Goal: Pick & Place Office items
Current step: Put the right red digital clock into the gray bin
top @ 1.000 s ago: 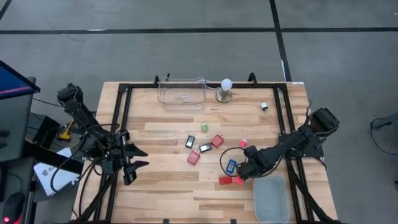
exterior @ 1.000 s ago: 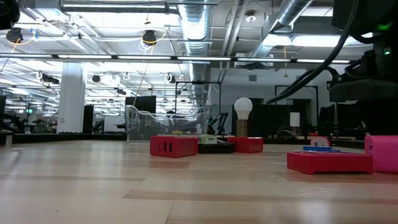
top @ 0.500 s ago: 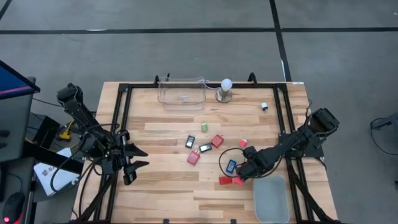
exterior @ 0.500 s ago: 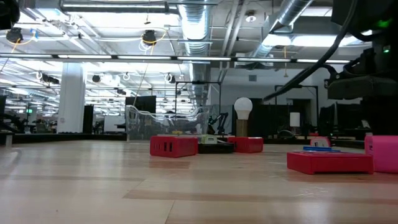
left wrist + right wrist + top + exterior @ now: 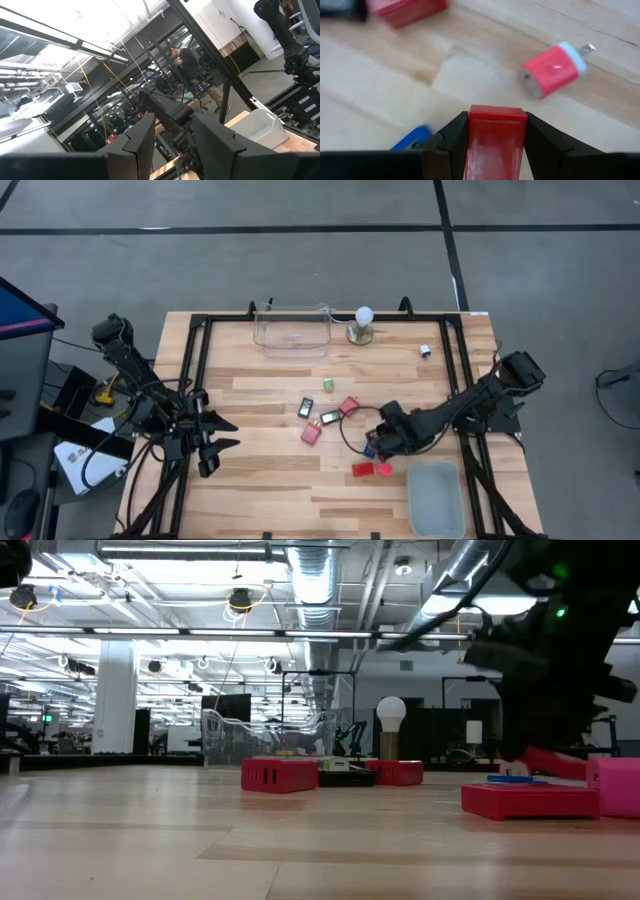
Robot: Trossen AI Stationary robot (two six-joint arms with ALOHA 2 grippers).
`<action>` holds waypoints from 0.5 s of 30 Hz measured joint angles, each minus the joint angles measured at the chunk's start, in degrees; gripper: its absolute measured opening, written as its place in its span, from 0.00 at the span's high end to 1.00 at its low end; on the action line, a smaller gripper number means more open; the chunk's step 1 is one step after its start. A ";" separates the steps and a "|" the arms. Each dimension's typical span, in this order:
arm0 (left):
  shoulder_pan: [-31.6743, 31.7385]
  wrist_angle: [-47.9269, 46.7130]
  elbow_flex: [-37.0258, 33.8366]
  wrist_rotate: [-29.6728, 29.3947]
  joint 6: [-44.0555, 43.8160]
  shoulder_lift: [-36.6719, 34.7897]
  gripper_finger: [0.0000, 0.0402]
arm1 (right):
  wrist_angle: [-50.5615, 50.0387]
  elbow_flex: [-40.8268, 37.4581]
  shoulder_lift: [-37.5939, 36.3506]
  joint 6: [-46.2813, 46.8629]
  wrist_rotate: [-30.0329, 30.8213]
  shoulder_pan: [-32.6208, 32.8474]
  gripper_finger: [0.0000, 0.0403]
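My right gripper [image 5: 374, 444] hangs over the near right of the table, shut on a red block [image 5: 496, 131]. It shows as a slanted red piece [image 5: 553, 762] in the low view. Beside it lie a blue item [image 5: 414, 138], a pink plug with a white end [image 5: 551, 75], a red block [image 5: 362, 470] and a pink one [image 5: 384, 468]. Several more office items lie mid-table, among them a green one [image 5: 328, 384] and red ones [image 5: 349, 406]. My left gripper [image 5: 232, 434] waits at the table's left edge, open and holding nothing. My right gripper pinches the red block's two opposite sides [image 5: 472, 131] between its fingers. The fingers slant steeply down from the table's right. In the low view the block sits tilted below the fingers; the pink block in front hides its lower end.
A clear bin [image 5: 292, 330] stands at the far edge, beside a white ball on a round base [image 5: 361, 325]. A grey tray [image 5: 435, 498] sits at the near right corner. A small white piece [image 5: 425, 351] lies far right. Black frame rails [image 5: 195, 380] run along both sides.
My right gripper has shut on the red block. It has then risen, gone a little toward the table's left and far edges, and rolled at the wrist. The block has come up tilted with it. The other items lie as before.
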 joint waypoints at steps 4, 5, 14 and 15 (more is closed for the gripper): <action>0.00 0.03 0.00 -0.02 0.00 0.00 0.68 | 0.25 1.69 -2.77 -6.51 3.45 -3.43 0.61; 0.00 0.04 0.00 -0.02 0.00 0.00 0.68 | 0.01 2.21 -3.50 -8.06 4.02 -4.30 0.61; 0.00 0.01 0.00 -0.02 0.00 0.00 0.68 | 4.84 9.54 -9.41 -23.40 9.01 -5.95 0.63; 0.00 0.02 0.00 -0.02 0.00 0.00 0.68 | 5.59 10.33 -9.91 -24.87 9.05 -5.50 0.62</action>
